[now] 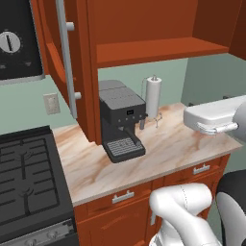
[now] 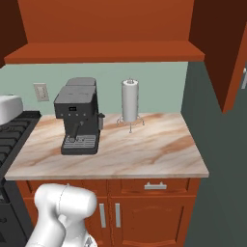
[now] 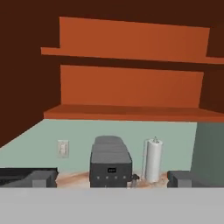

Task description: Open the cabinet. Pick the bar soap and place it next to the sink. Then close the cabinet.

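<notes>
Coffee machine (image 1: 121,118) – paper-towel roll (image 1: 153,97) beside

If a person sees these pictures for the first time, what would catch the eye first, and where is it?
Most striking is the cabinet high on the wall, its doors swung wide, so that its reddish inner shelf shows. Below it, on the marbled counter, a dark coffee machine stands left of a white paper-towel roll. A black stove sits at the counter's left end.

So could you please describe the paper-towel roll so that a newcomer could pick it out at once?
Start at the marble-look counter beneath the open cabinet. Toward the back wall, just right of the dark grey coffee machine, stands the paper-towel roll. It is the one tall white cylinder there, upright on a thin wire stand.
</notes>
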{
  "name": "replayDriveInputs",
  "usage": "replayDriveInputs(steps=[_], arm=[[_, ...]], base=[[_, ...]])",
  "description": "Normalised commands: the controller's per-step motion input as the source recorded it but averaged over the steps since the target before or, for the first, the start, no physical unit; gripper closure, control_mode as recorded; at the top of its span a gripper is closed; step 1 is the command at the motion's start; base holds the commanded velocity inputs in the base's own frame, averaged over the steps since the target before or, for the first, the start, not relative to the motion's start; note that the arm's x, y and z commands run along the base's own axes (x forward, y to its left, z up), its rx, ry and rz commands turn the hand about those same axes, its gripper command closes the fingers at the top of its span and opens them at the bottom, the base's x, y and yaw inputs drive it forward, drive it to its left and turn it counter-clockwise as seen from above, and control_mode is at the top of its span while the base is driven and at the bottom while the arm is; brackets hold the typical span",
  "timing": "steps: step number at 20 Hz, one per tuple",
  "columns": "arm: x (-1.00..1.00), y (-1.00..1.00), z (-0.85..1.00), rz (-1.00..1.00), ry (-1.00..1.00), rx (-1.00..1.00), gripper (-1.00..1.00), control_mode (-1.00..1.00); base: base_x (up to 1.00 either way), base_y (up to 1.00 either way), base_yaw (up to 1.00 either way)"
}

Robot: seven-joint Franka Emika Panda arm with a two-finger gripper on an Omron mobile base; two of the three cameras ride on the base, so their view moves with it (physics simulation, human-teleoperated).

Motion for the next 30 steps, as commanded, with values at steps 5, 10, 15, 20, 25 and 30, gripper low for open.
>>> replayDriveInputs(steps=[5, 10, 15, 20, 25, 30], arm=[[-0.01, 0.00, 0.11, 0.00, -0.37, 0.00, -1.00, -1.00], [-0.39, 0.09, 0.10, 0.00, -0.03, 0.01, -1.00, -1.00], [-0.70, 0.10, 0.10, 0.00, 0.14, 0.00, -1.00, -1.00], [-0.31, 0.10, 0.00, 0.00, 0.18, 0.00, -1.00, -1.00], [-0.06, 0.18, -0.03, 0.00, 0.14, 0.00, -1.00, -1.00], [-0.02, 0.21, -0.35, 0.00, -0.05, 0.00, -1.00, -1.00]], base=[[0.00, 0.00, 0.00], [0.00, 0.00, 0.00], [0.00, 0.00, 0.00], [0.00, 0.00, 0.00], [0.00, 0.00, 0.00], [0.00, 0.00, 0.00]])
